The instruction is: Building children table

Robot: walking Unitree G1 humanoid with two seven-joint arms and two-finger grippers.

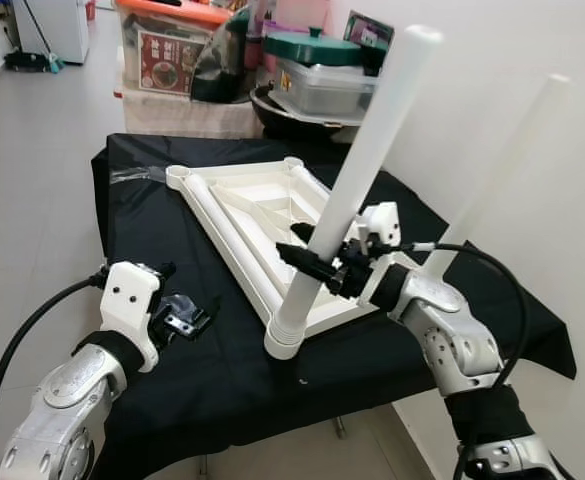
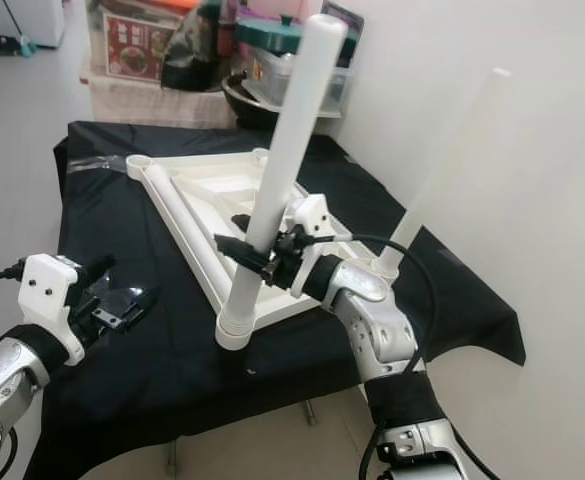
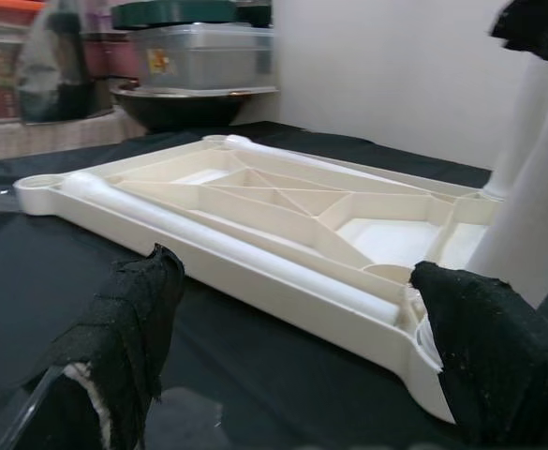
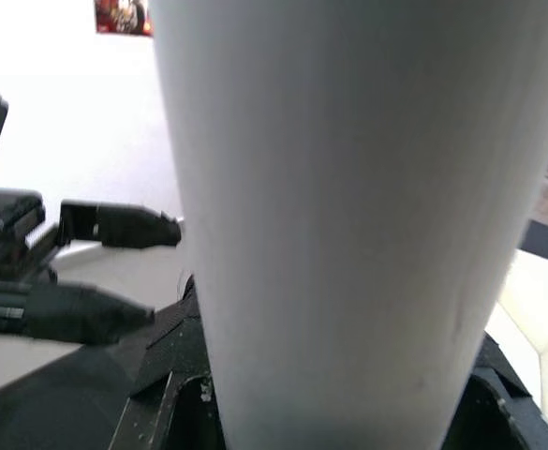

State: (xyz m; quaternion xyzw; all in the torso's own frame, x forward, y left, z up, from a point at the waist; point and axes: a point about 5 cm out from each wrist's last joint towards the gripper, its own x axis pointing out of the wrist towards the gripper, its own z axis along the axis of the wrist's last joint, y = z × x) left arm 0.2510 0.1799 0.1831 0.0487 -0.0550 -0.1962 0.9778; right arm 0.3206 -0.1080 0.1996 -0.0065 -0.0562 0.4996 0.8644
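A white children's table top (image 1: 257,205) lies upside down on a black-covered table (image 1: 172,240). A long white leg (image 1: 372,140) stands tilted in the top's near corner socket (image 1: 287,340). My right gripper (image 1: 317,262) is shut on this leg low down, and the leg (image 4: 348,216) looms close in the right wrist view. A second leg (image 1: 502,165) stands at the right corner by the wall. A third leg (image 1: 217,225) lies along the top's left edge. My left gripper (image 1: 187,318) hovers open over the cloth, left of the socket, with nothing between its fingers (image 3: 133,319).
Behind the table stand storage boxes (image 1: 172,50), a clear container with a green-lidded pot (image 1: 317,45) on it, and a dark bowl. A white wall (image 1: 532,60) runs along the right side. Tiled floor (image 1: 32,150) lies to the left.
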